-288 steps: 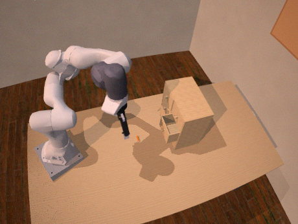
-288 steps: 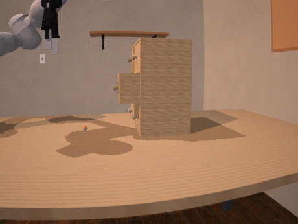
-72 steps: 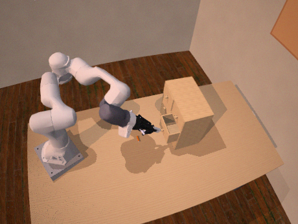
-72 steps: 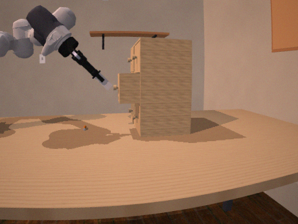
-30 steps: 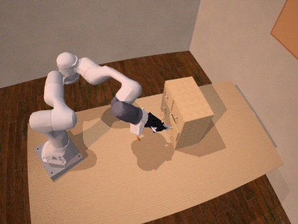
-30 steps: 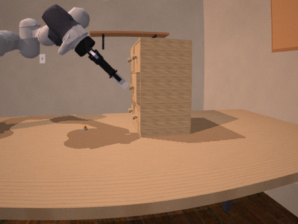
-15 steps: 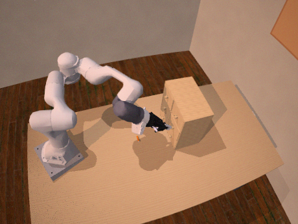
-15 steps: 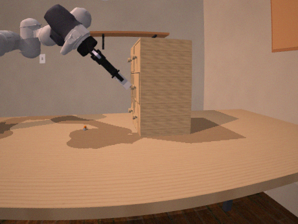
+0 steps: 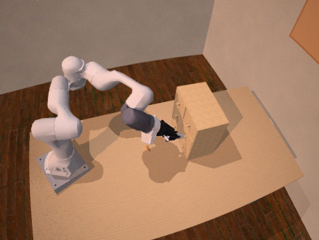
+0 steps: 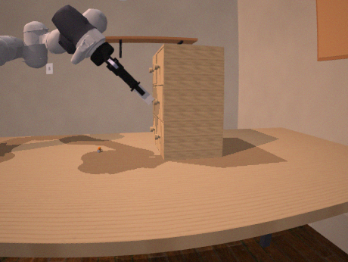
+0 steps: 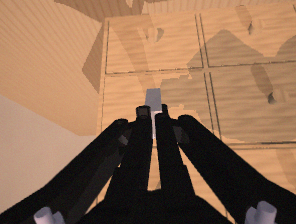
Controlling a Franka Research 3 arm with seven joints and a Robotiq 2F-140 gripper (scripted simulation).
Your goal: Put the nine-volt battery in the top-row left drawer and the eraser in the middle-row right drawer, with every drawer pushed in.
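Fingers are shut tight with nothing in them, tips right at the chest [image 10: 193, 102] front, middle row; small orange thing [image 10: 99, 149] sits on the desk [image 10: 189, 197] well below.

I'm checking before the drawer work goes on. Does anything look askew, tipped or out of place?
Nothing stands out. The chest stands upright and square on the table, every visible drawer front flush. The shut, empty gripper is at the middle row. A small orange object lies apart on the table.

Chest [image 10: 193, 102] on table [image 10: 189, 204], pincer [image 10: 148, 99] at its drawer fronts, small object [image 10: 99, 150] before the chest
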